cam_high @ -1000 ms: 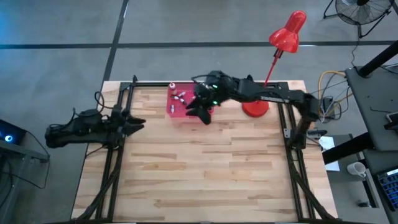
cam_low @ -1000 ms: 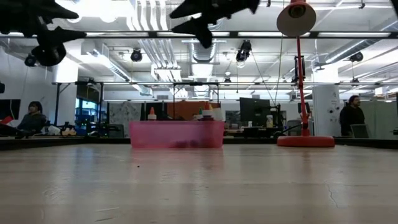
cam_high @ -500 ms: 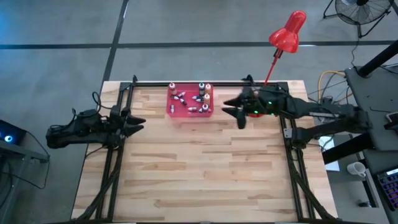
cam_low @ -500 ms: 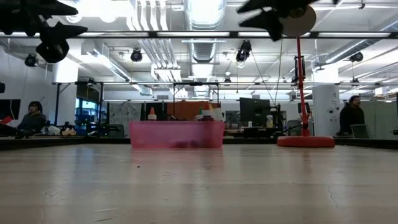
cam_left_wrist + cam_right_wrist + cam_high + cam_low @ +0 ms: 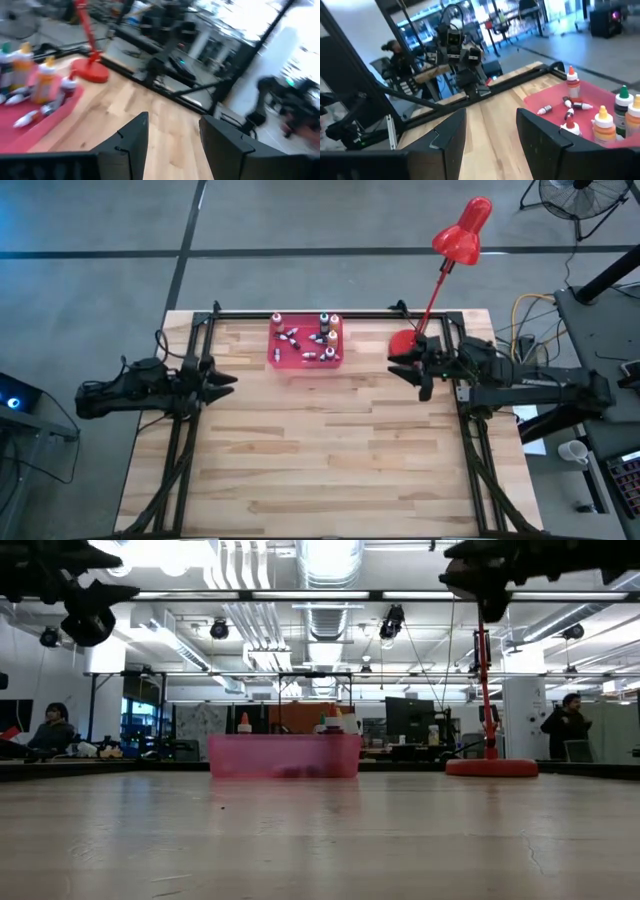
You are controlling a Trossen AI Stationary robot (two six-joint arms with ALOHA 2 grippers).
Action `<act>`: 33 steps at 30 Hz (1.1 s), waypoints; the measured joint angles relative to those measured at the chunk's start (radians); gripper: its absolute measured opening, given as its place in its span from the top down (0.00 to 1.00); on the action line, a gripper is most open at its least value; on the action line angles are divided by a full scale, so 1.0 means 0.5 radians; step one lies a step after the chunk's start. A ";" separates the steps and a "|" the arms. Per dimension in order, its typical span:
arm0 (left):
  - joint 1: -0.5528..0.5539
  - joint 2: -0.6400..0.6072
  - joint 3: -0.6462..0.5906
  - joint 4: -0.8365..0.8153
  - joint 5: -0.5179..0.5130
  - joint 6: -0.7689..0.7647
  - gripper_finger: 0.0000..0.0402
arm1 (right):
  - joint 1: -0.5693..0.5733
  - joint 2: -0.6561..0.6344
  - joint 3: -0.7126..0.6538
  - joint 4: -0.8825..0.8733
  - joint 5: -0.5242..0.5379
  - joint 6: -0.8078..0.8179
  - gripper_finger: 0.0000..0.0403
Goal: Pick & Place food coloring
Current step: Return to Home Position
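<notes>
A: We look down on a pale plank table (image 5: pixel 320 470) in a dark frame, on a grey concrete floor. Level across it we see an open workshop with ceiling ducts, strip lights, desks and screens. One person (image 5: pixel 52 730) sits far off on the left, and another (image 5: pixel 565 727) stands far off on the right.

B: And the bottles?

A: We find the bottles (image 5: pixel 322 340) in the pink-red tray (image 5: pixel 274 359), which sits near the table's back edge, a little left of middle. A few stand upright toward the tray's right side, with orange, green and dark bodies. Another stands at its back left corner, and the rest lie flat on its floor.

B: What stands around it?

A: A red lamp (image 5: pixel 462 232) has its round base to the right of the tray and apart from it, with its shade leaning out past the back edge.

B: The arms?

A: We see the right gripper (image 5: pixel 405 368) raised over the table's right edge, just beside the lamp base, its fingers partly open. The left gripper (image 5: pixel 218 382) hangs over the left edge, well apart from the tray, its fingers also partly open.
</notes>
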 joint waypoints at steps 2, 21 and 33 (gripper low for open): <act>0.000 0.000 0.000 0.034 0.124 0.097 0.63 | 0.000 -0.082 -0.134 0.135 -0.001 0.001 0.59; -0.001 0.005 -0.011 0.039 0.327 0.251 0.63 | 0.000 -0.445 -1.002 0.589 0.000 0.339 0.59; 0.033 -0.044 -0.176 0.188 0.327 0.246 0.63 | 0.074 -0.881 -0.999 -0.163 0.069 0.335 0.59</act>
